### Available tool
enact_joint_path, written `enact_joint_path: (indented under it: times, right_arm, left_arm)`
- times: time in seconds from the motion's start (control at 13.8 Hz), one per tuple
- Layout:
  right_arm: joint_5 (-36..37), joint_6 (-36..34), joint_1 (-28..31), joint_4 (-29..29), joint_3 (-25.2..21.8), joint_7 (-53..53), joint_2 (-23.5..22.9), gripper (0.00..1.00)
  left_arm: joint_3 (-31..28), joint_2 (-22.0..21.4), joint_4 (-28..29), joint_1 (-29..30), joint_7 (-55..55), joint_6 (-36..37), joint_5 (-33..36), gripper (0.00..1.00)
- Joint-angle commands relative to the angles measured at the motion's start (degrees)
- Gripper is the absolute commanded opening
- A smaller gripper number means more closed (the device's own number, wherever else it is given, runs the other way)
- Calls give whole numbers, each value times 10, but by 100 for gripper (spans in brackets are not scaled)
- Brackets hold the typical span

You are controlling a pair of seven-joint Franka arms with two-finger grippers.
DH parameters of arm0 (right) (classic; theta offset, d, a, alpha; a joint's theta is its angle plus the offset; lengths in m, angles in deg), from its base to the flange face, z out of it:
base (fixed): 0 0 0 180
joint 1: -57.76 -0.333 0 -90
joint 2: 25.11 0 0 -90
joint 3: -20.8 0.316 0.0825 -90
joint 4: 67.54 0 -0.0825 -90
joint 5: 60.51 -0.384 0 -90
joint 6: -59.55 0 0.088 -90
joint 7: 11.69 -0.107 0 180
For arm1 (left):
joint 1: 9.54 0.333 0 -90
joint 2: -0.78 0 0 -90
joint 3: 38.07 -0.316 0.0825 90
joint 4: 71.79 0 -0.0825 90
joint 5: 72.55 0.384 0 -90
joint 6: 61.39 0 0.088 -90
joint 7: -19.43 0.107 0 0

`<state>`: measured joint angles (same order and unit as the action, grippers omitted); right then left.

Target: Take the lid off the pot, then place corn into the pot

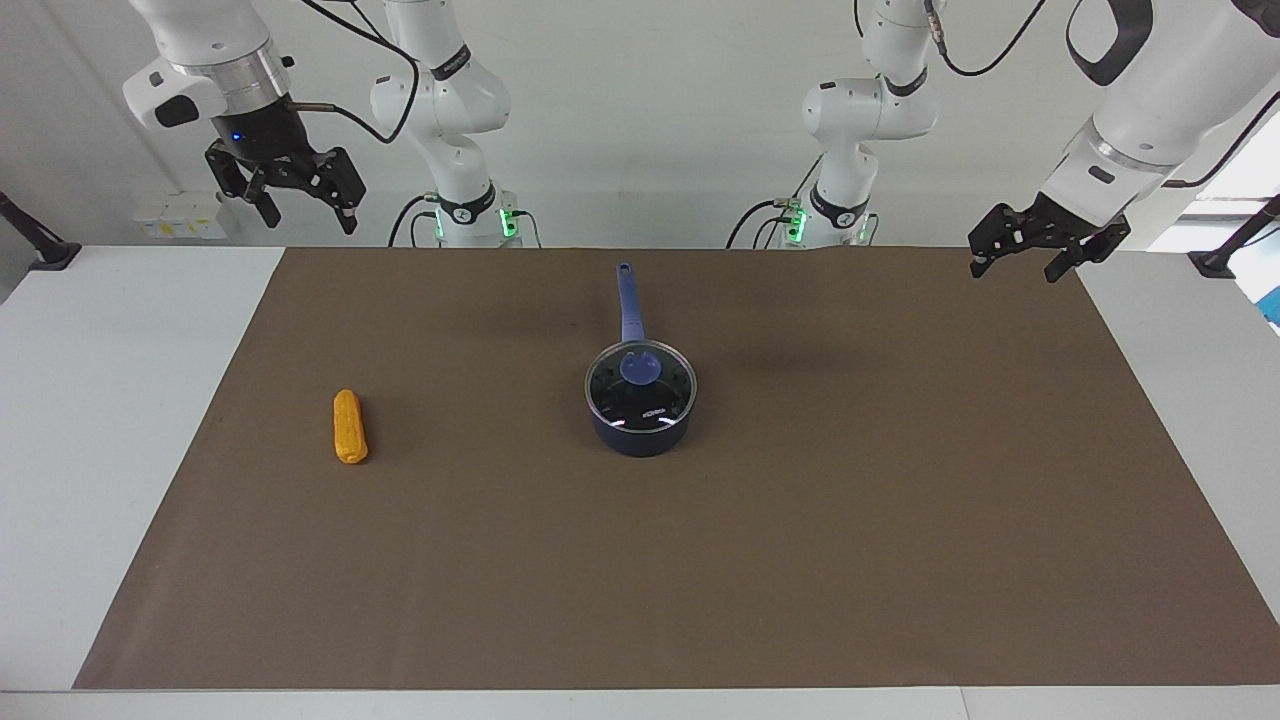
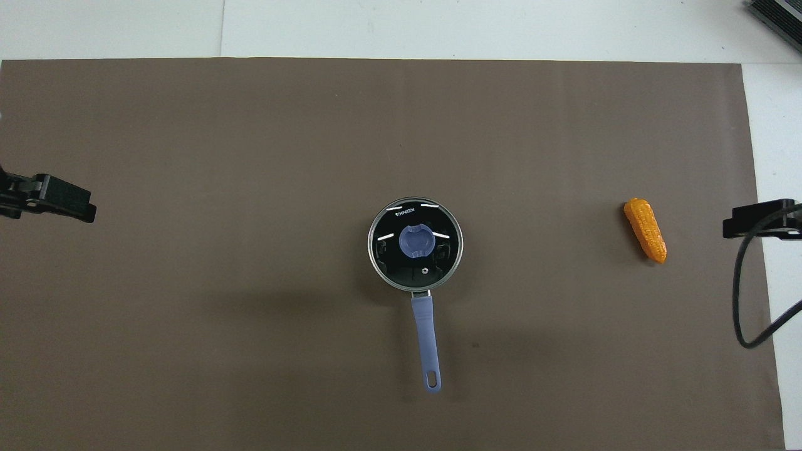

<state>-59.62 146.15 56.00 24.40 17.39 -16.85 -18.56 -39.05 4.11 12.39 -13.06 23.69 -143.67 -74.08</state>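
Observation:
The navy pot point(image 1: 640, 436) stands in the middle of the brown mat, its long blue handle point(image 1: 630, 300) pointing toward the robots. The glass lid point(image 1: 655, 398) with its blue knob point(image 1: 640, 367) sits on the pot; it also shows in the overhead view point(image 2: 442, 260). The orange-yellow corn point(image 1: 350, 427) lies on the mat toward the right arm's end, also in the overhead view point(image 2: 645, 230). My right gripper point(image 1: 310, 222) hangs open and empty, high over the mat's edge at the right arm's end. My left gripper point(image 1: 1013, 272) hangs open and empty over the mat's edge at the left arm's end.
The brown mat point(image 1: 800, 560) covers most of the white table point(image 1: 90, 420). A black cable point(image 2: 742, 307) hangs from the right arm near the mat's edge. A dark object point(image 2: 777, 19) sits at the table corner farthest from the robots.

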Motion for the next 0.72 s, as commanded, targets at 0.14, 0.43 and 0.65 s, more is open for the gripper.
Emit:
enact_joint_path:
  times: [0.14,0.43,0.65]
  right_arm:
    - [-7,-1,6,3,2,12,4,100]
    - [-6,-1,7,3,1,10,7,100]
    - [-7,4,6,7,2,15,9,100]
  left_arm:
    - [0,-19,25,-3,-6,-14,11,100]
    - [0,-19,31,-6,-3,-15,10,100]
    - [4,-24,59,-9,-1,-38,8,100]
